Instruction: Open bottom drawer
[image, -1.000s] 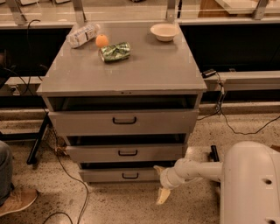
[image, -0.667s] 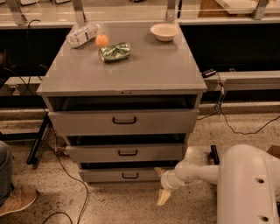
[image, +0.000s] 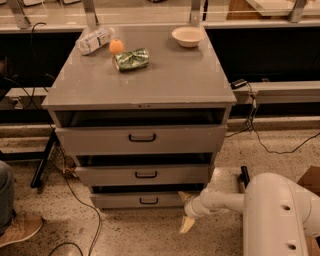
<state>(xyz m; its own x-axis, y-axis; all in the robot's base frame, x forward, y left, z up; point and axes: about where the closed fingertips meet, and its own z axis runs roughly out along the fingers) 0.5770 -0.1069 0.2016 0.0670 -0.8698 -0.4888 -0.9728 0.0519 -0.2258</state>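
The bottom drawer (image: 142, 200) is the slimmest grey front of the three, low on the cabinet. It has a small black bar handle (image: 148, 201), and a dark gap shows above it. My gripper (image: 186, 211) is near the floor at the drawer's right end, to the right of the handle. It is open and holds nothing. One tan fingertip (image: 185, 196) is by the drawer's right corner and the other (image: 187, 225) points down at the floor. My white arm (image: 225, 200) reaches in from the right.
The middle drawer (image: 145, 175) and top drawer (image: 141, 138) sit above. On the cabinet top (image: 165, 80) lie a bottle (image: 94, 41), an orange (image: 116, 46), a green bag (image: 131, 59) and a bowl (image: 187, 36). A shoe (image: 17, 230) is at the left, and cables cross the floor.
My arm's white body has edged slightly left. The gripper stays by the bottom drawer's right end, and the drawers look unchanged.
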